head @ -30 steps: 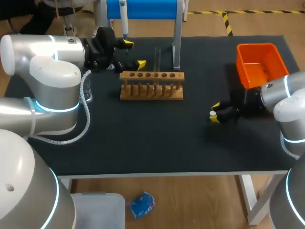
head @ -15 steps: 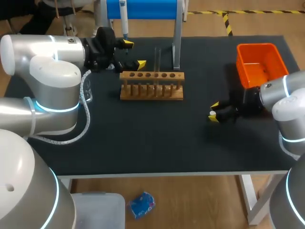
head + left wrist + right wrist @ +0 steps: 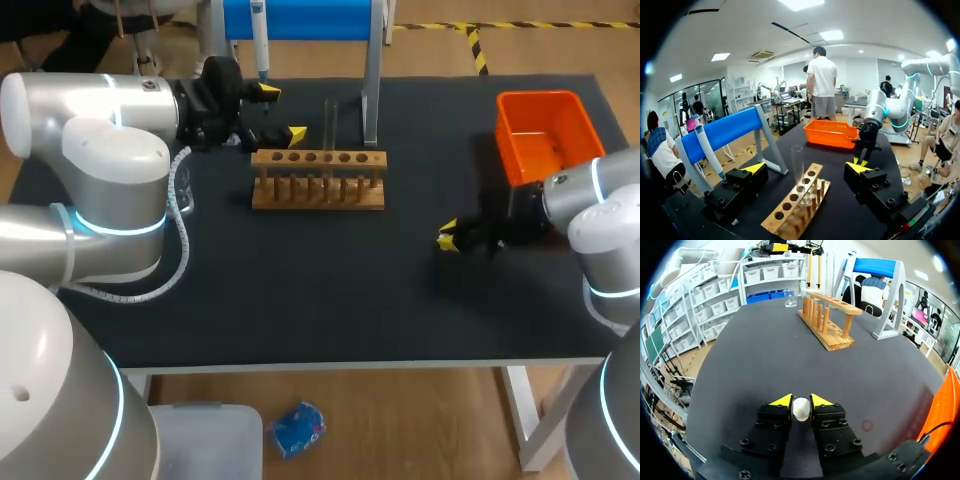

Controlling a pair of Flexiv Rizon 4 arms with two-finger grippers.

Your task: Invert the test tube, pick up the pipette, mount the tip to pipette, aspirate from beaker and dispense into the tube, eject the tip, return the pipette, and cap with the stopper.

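Observation:
A white stopper (image 3: pixel 801 409) sits between the yellow fingertips of my right gripper (image 3: pixel 801 401), which is shut on it just above the black table, right of middle (image 3: pixel 447 237). A glass test tube (image 3: pixel 328 125) stands upright in the wooden rack (image 3: pixel 318 180). In the left wrist view the test tube (image 3: pixel 798 167) rises straight ahead of my left gripper (image 3: pixel 806 167), which is open with nothing between its fingers. My left gripper (image 3: pixel 280 112) hangs behind the rack's left end. The pipette (image 3: pixel 260 40) hangs on the blue stand (image 3: pixel 300 18). A small beaker (image 3: pixel 183 190) stands left of the rack.
An orange bin (image 3: pixel 545 135) stands at the back right, just behind my right arm. The stand's grey leg (image 3: pixel 371 100) comes down behind the rack's right end. The front half of the table is bare black surface.
My right gripper's fingers have closed in on the white stopper. The left arm has not moved.

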